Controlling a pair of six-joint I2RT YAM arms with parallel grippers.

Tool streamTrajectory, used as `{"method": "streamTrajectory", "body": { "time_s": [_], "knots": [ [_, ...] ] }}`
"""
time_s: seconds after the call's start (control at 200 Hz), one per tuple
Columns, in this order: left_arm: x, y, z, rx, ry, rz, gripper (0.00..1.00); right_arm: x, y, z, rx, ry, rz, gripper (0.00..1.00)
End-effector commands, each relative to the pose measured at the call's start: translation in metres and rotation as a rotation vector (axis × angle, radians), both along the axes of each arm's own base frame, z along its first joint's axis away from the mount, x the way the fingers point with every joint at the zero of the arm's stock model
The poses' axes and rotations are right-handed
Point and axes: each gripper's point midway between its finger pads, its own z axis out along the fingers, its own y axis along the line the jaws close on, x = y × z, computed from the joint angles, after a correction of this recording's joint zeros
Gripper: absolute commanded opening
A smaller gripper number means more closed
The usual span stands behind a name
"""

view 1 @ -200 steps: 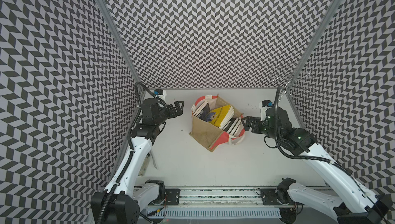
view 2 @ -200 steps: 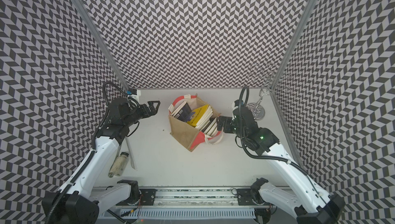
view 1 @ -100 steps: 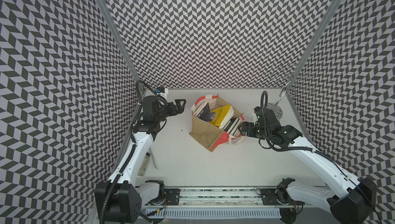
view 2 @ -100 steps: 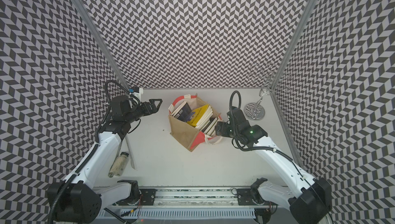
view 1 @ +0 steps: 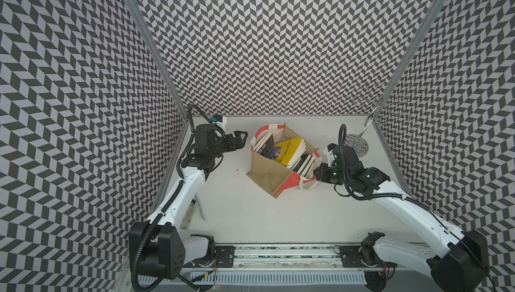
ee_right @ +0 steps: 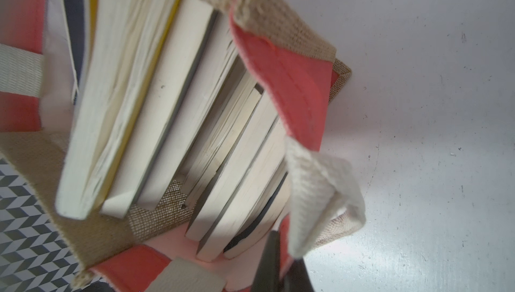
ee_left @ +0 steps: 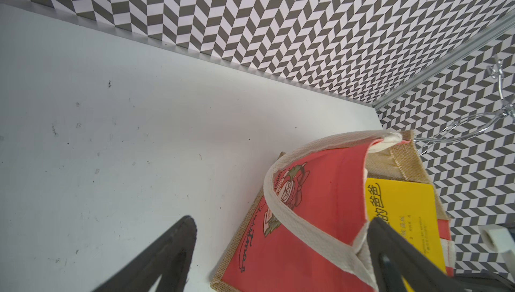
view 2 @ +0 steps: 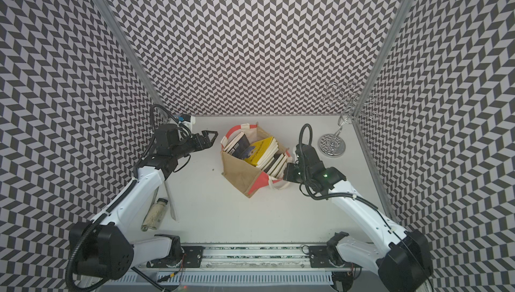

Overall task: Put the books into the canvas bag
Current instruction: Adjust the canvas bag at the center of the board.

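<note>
Right claw (ee_right: 281, 262) has snapped together on the canvas bag (view 1: 267, 170) at its rim by the handle, after a second spread. Books (view 2: 262, 151) all stand inside the bag, mid-surface; likely tidying. Left claw (view 1: 241, 137) spread, just beside the bag. Right wrist view shows the pinch; a top view shows the yellow cover.
</note>
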Motion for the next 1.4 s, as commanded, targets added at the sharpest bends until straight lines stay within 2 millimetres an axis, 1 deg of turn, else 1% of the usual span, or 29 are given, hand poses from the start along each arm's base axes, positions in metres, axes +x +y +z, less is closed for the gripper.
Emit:
{"method": "streamTrajectory", "body": {
  "time_s": [0.0,0.085,0.18,0.23,0.28,0.315,0.381,0.461,0.531,0.626,0.681,0.761,0.841,0.901,0.941,1.001,1.037,1.077,1.087,1.162,1.232,1.267,1.272,1.292,1.297,1.302,1.312,1.322,1.392],
  "knots": [
    [0.003,-0.005,0.013,-0.005,-0.036,-0.006,0.90,0.018,0.011,0.042,0.080,-0.131,0.003,0.00],
    [0.002,-0.006,0.013,0.001,-0.038,-0.007,0.87,0.028,0.013,0.076,0.096,-0.218,0.005,0.00],
    [0.004,-0.009,0.012,0.013,-0.029,-0.023,0.84,0.039,0.007,0.114,0.074,-0.315,-0.024,0.00],
    [0.005,-0.010,0.010,0.024,-0.016,-0.031,0.84,0.044,-0.001,0.125,0.047,-0.354,-0.062,0.00],
    [0.005,-0.013,0.008,0.018,-0.004,-0.049,0.84,0.047,-0.009,0.132,0.026,-0.378,-0.088,0.00],
    [0.005,-0.015,0.007,0.036,-0.007,-0.068,0.84,0.049,-0.013,0.134,0.020,-0.386,-0.094,0.00],
    [0.004,-0.019,0.007,0.044,-0.002,-0.089,0.84,0.052,-0.017,0.132,0.016,-0.379,-0.098,0.00],
    [0.004,-0.024,0.011,0.039,-0.010,-0.111,0.83,0.053,-0.015,0.129,0.038,-0.374,-0.079,0.00],
    [0.007,-0.029,0.009,0.047,-0.001,-0.124,0.81,0.053,-0.014,0.127,0.044,-0.378,-0.076,0.00],
    [0.010,-0.042,0.007,0.045,0.013,-0.174,0.78,0.053,-0.013,0.124,0.036,-0.375,-0.071,0.00],
    [0.010,-0.053,0.007,0.061,0.019,-0.206,0.77,0.054,-0.013,0.123,0.033,-0.377,-0.069,0.00],
    [0.010,-0.065,-0.001,0.100,0.049,-0.227,0.75,0.055,-0.013,0.123,0.032,-0.381,-0.065,0.00],
    [0.011,-0.065,-0.015,0.127,0.082,-0.213,0.73,0.056,-0.011,0.121,0.033,-0.380,-0.053,0.00],
    [0.012,-0.062,-0.025,0.143,0.105,-0.200,0.67,0.056,-0.009,0.121,0.038,-0.383,-0.044,0.00],
    [0.013,-0.061,-0.031,0.151,0.123,-0.193,0.60,0.056,-0.009,0.121,0.039,-0.386,-0.042,0.00],
    [0.012,-0.061,-0.032,0.150,0.129,-0.198,0.41,0.056,-0.008,0.121,0.040,-0.389,-0.036,0.00],
    [0.012,-0.063,-0.031,0.149,0.127,-0.202,0.25,0.056,-0.008,0.123,0.042,-0.393,-0.034,0.00],
    [0.011,-0.065,-0.025,0.145,0.115,-0.205,0.04,0.056,-0.007,0.126,0.043,-0.404,-0.030,0.00],
    [0.010,-0.066,-0.024,0.145,0.110,-0.208,0.00,0.057,-0.007,0.127,0.044,-0.408,-0.029,0.00],
    [0.006,-0.075,-0.003,0.139,0.060,-0.226,0.00,0.057,-0.002,0.144,0.058,-0.458,0.006,0.00],
    [-0.002,-0.087,0.028,0.124,-0.009,-0.265,0.00,0.057,0.002,0.171,0.060,-0.524,0.045,0.00],
    [-0.009,-0.097,0.050,0.109,-0.060,-0.302,0.00,0.056,0.004,0.190,0.064,-0.569,0.068,0.00],
    [-0.011,-0.098,0.053,0.107,-0.067,-0.306,0.00,0.056,0.004,0.190,0.064,-0.569,0.068,0.00],
    [-0.017,-0.105,0.069,0.101,-0.106,-0.329,0.00,0.055,0.005,0.201,0.067,-0.595,0.081,0.00],
    [-0.019,-0.106,0.072,0.100,-0.116,-0.334,0.00,0.054,0.006,0.208,0.069,-0.611,0.086,0.00],
    [-0.020,-0.108,0.076,0.098,-0.126,-0.340,0.00,0.054,0.006,0.208,0.069,-0.611,0.086,0.00],
    [-0.024,-0.110,0.084,0.094,-0.147,-0.349,0.00,0.053,0.006,0.217,0.071,-0.631,0.092,0.00],
    [-0.027,-0.113,0.092,0.091,-0.167,-0.356,0.00,0.052,0.006,0.221,0.073,-0.639,0.093,0.00],
    [-0.054,-0.123,0.143,0.064,-0.306,-0.381,0.00,0.044,0.003,0.262,0.087,-0.745,0.100,0.00]
  ]
}}
